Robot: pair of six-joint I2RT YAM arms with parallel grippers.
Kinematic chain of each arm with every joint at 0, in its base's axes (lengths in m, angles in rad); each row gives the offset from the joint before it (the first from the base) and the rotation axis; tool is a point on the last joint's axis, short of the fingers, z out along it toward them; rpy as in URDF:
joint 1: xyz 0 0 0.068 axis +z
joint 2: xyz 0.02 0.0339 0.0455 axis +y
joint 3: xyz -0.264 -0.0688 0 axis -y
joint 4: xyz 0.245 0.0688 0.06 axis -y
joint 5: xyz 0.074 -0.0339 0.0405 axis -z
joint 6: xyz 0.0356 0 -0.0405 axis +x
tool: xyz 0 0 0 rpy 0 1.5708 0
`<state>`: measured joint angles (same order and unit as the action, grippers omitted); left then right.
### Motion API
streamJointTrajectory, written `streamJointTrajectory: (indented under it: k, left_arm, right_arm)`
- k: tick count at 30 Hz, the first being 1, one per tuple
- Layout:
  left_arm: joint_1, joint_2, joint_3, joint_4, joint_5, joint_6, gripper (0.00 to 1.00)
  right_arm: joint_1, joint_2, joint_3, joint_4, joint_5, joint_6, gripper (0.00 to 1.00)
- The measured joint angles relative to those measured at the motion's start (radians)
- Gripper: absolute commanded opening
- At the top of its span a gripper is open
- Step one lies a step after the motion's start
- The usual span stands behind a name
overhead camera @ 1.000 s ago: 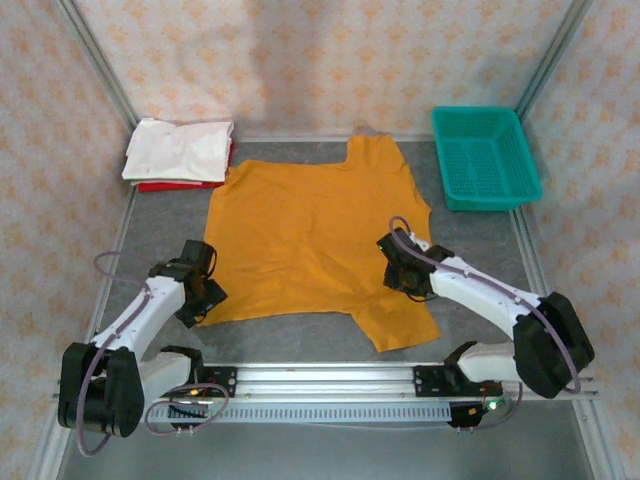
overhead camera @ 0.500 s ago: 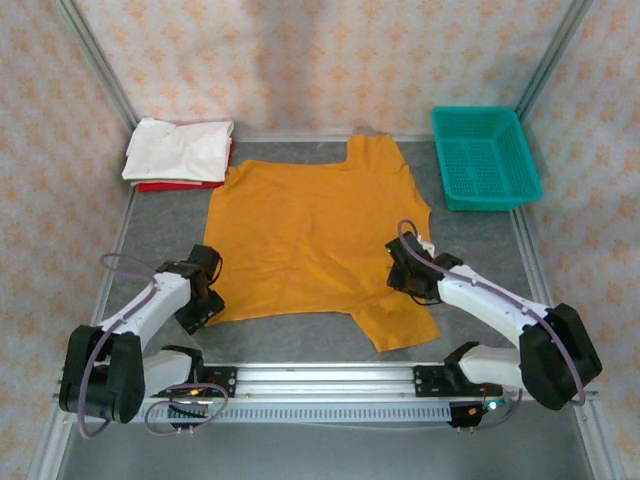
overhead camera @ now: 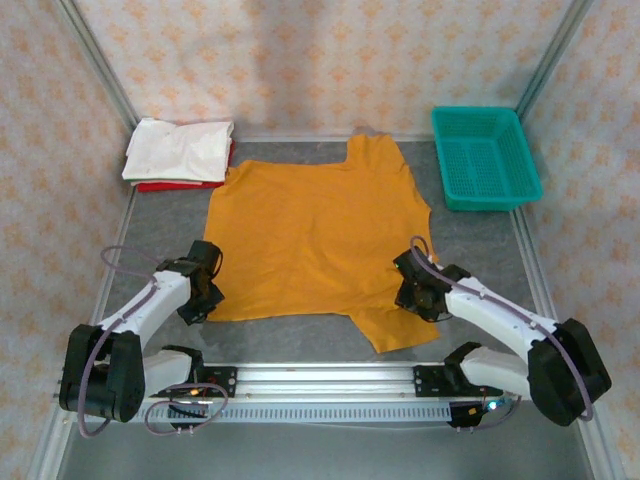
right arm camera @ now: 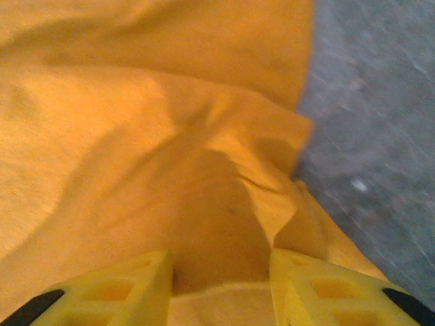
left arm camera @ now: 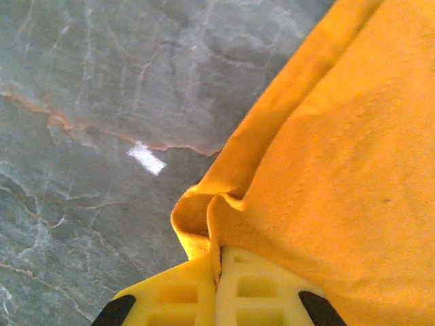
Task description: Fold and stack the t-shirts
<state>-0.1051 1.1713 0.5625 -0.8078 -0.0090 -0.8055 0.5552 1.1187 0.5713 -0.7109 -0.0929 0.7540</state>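
I have the grey, stone-patterned bench across most of the top view. The mustard-orange t-shirt lies spread flat over its middle, with one sleeve pointing toward the near edge on the right. In the far right corner sits the teal mesh basket, near the shirt's right side but not touching it. In the far left corner the white t-shirt lies folded on top of the red t-shirt, whose edge peeks out underneath; that stack is right beside the orange shirt's far left corner.

My left fingers are down at the shirt's near left corner. The left wrist view shows them pressed together, with a fold of the orange hem pinched between them. My right fingers are at the shirt's right side, where the sleeve begins. The right wrist view shows them standing apart, with a raised crease of orange cloth in the gap. A small white fleck marks the bare bench near the pinched corner
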Motion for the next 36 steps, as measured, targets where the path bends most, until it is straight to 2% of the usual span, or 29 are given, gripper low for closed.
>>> streamJointTrajectory:
  k: [10, 12, 14, 19, 23, 26, 30, 36]
  left_arm:
    - [0.000, -0.046, 0.001, 0.047, 0.016, 0.019, 0.00]
    - [0.000, -0.046, -0.008, 0.061, 0.029, 0.021, 0.00]
    - [0.000, -0.051, -0.021, 0.070, 0.037, 0.021, 0.00]
    - [0.000, -0.070, -0.040, 0.079, 0.056, 0.022, 0.00]
    - [0.000, -0.098, -0.045, 0.081, 0.058, 0.022, 0.00]
    - [0.000, -0.121, -0.056, 0.085, 0.058, 0.022, 0.00]
    - [0.000, -0.124, -0.076, 0.087, 0.061, 0.021, 0.00]
    - [0.000, -0.140, -0.077, 0.087, 0.061, 0.018, 0.00]
  right_arm:
    - [0.036, -0.163, 0.033, -0.316, -0.051, 0.163, 0.48]
    - [0.039, -0.185, 0.021, -0.338, -0.065, 0.194, 0.50]
    - [0.046, -0.187, 0.000, -0.343, -0.083, 0.228, 0.57]
    - [0.066, -0.175, -0.063, -0.318, -0.123, 0.295, 0.62]
    - [0.070, -0.150, -0.077, -0.257, -0.129, 0.324, 0.55]
    - [0.071, -0.136, -0.081, -0.214, -0.121, 0.340, 0.46]
    - [0.071, -0.129, -0.083, -0.171, -0.104, 0.354, 0.25]
    - [0.070, -0.156, -0.066, -0.206, -0.046, 0.356, 0.02]
